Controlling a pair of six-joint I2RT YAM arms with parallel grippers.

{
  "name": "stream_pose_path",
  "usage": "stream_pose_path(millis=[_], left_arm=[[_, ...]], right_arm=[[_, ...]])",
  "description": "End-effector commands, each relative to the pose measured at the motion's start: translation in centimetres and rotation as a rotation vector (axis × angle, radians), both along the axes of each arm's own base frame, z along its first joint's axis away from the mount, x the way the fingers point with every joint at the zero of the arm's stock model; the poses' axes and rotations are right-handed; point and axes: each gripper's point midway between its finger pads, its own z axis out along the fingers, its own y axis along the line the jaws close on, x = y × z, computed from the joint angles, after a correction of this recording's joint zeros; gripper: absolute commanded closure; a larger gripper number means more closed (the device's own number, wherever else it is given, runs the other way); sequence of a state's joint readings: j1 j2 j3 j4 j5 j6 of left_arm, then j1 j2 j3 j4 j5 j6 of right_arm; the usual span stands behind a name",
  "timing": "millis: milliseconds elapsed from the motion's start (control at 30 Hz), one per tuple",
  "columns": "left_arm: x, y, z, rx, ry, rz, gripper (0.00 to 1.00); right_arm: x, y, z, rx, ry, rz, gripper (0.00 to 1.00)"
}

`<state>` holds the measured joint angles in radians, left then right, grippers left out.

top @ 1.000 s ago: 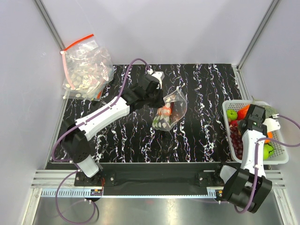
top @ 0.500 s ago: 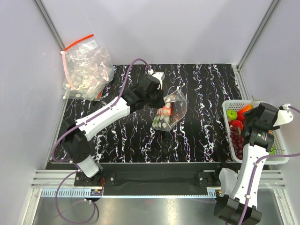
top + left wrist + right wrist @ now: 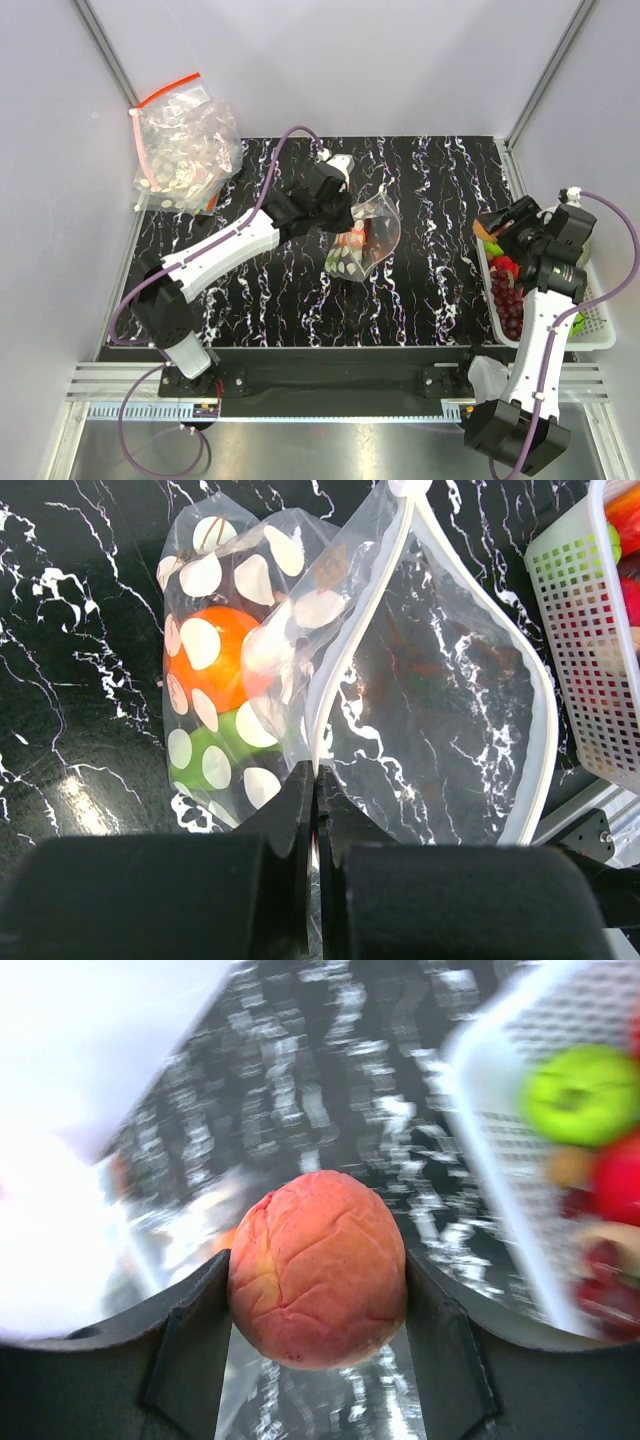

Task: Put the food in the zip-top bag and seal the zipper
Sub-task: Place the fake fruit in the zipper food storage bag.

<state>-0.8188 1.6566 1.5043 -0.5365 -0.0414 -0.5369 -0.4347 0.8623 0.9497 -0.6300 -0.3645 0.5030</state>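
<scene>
Food clamped in your right gripper; left gripper pinches the zipper. Aim squarely into the zip-top bag.

Beneath my left pincer: table, black top with white veining, one glare patch noted. Beyond it and to both sides: plain pale walls, metal posts in the far corners. In front of it: ribbed metal rail along the near edge.
</scene>
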Motion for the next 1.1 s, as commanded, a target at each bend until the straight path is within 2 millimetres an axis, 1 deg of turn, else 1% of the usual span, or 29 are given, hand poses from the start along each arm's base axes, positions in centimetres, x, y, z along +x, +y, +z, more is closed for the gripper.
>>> stream_pose_path(millis=[0, 33, 100, 133, 200, 233, 333, 367, 433, 467, 533, 567, 600, 667, 700, 767, 800, 833, 867, 933, 1033, 1067], left_arm=[[0.8, -0.8, 3.2, -0.061, -0.066, 0.023, 1.0], [0.8, -0.9, 3.3, -0.067, -0.071, 0.024, 1.0], [0.8, -1.1, 3.6, -0.076, -0.076, 0.023, 1.0], [0.8, -1.2, 3.8, -0.081, -0.081, 0.021, 1.0], [0.8, -1.3, 4.0, -0.08, -0.087, 0.018, 1.0], [0.8, -1.3, 4.1, -0.079, -0.087, 0.017, 1.0], [0.9, -1.2, 4.3, -0.074, -0.093, 0.017, 1.0], [0.9, -1.2, 4.4, -0.075, -0.096, 0.016, 1.0], [0.9, -1.3, 4.5, -0.074, -0.097, 0.015, 1.0], [0.9, -1.2, 4.6, -0.074, -0.099, 0.016, 1.0], [0.9, -1.2, 4.7, -0.076, -0.101, 0.016, 1.0], [0.9, -1.2, 4.7, -0.074, -0.101, 0.015, 1.0], [0.9, -1.2, 4.8, -0.075, -0.104, 0.014, 1.0], [0.9, -1.3, 4.8, -0.076, -0.103, 0.015, 1.0], [1.0, -1.1, 4.9, -0.077, -0.105, 0.018, 1.0], [0.9, -1.2, 5.1, -0.082, -0.108, 0.015, 1.0], [0.9, -1.2, 5.1, -0.082, -0.108, 0.015, 1.0], [0.9, -1.2, 5.2, -0.082, -0.111, 0.015, 1.0], [0.9, -1.1, 5.2, -0.08, -0.113, 0.019, 1.0], [0.9, -0.9, 5.4, -0.075, -0.115, 0.021, 1.0], [0.8, -0.4, 5.6, -0.068, -0.124, 0.026, 1.0], [0.8, -0.3, 5.6, -0.064, -0.126, 0.029, 1.0]], right_arm=[[0.8, 4.3, 4.8, 0.078, -0.2, 0.239, 0.5], [0.8, 5.0, 5.1, 0.086, -0.217, 0.271, 0.5], [0.9, 5.5, 5.6, 0.086, -0.231, 0.293, 0.5], [0.9, 6.2, 6.0, 0.084, -0.243, 0.326, 0.5], [1.1, 7.1, 6.6, 0.079, -0.257, 0.363, 0.5], [1.2, 8.3, 6.7, 0.082, -0.258, 0.402, 0.51], [1.6, 10.3, 7.1, 0.07, -0.27, 0.459, 0.52], [1.5, 11.8, 7.4, 0.075, -0.275, 0.507, 0.53], [1.8, 13.0, 7.7, 0.078, -0.284, 0.531, 0.53], [1.5, 14.4, 8.0, 0.083, -0.292, 0.574, 0.53], [1.5, 15.7, 8.2, 0.076, -0.302, 0.607, 0.54], [1.1, 17.2, 8.3, 0.081, -0.306, 0.655, 0.54], [1.1, 17.8, 8.3, 0.082, -0.308, 0.672, 0.54], [1.3, 18.8, 7.8, 0.07, -0.299, 0.679, 0.54], [1.2, 20.2, 7.3, 0.065, -0.287, 0.716, 0.54], [1.7, 21.1, 6.6, 0.049, -0.27, 0.717, 0.54], [2.0, 21.9, 5.9, 0.043, -0.252, 0.737, 0.54], [1.8, 22.9, 5.6, 0.035, -0.245, 0.758, 0.53], [1.8, 23.4, 5.5, 0.027, -0.242, 0.763, 0.53], [2.3, 23.9, 4.0, -0.004, -0.193, 0.76, 0.51], [2.6, 24.2, 2.9, -0.04, -0.161, 0.759, 0.49], [2.6, 24.3, 2.9, -0.047, -0.16, 0.763, 0.45]])
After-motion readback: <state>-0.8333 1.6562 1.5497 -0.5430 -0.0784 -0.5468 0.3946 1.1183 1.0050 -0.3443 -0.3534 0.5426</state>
